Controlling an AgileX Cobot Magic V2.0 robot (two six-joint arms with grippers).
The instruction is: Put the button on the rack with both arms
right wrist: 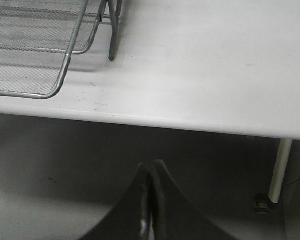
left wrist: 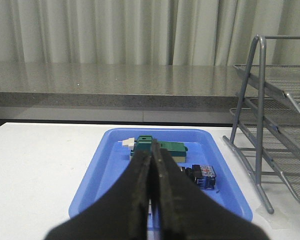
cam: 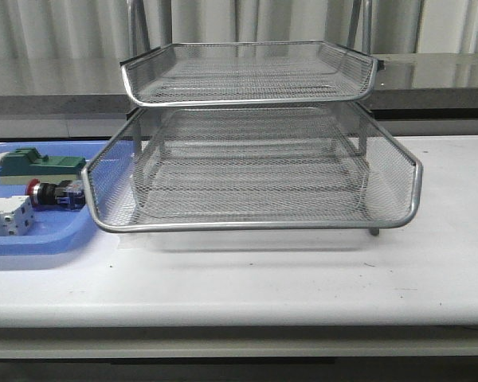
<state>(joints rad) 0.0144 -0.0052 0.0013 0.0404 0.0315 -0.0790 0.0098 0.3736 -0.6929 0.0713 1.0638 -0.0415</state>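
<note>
The button point(cam: 54, 193), with red cap, black body and blue rear block, lies on its side in the blue tray point(cam: 32, 243) at the left. In the left wrist view its blue end point(left wrist: 205, 176) shows beside my fingers. The silver wire-mesh rack point(cam: 255, 159) stands mid-table; its frame point(left wrist: 262, 120) and a corner point(right wrist: 35, 50) show in the wrist views. My left gripper point(left wrist: 152, 156) is shut and empty, near the tray's front. My right gripper point(right wrist: 151, 167) is shut and empty, raised just past the table's front edge. Neither gripper shows in the front view.
The tray also holds a green rectangular block point(cam: 41, 165), which also shows in the left wrist view point(left wrist: 160, 148), and a white-grey terminal block point(cam: 6, 216). A grey counter and curtains lie behind the table. A table leg point(right wrist: 280, 170) shows in the right wrist view.
</note>
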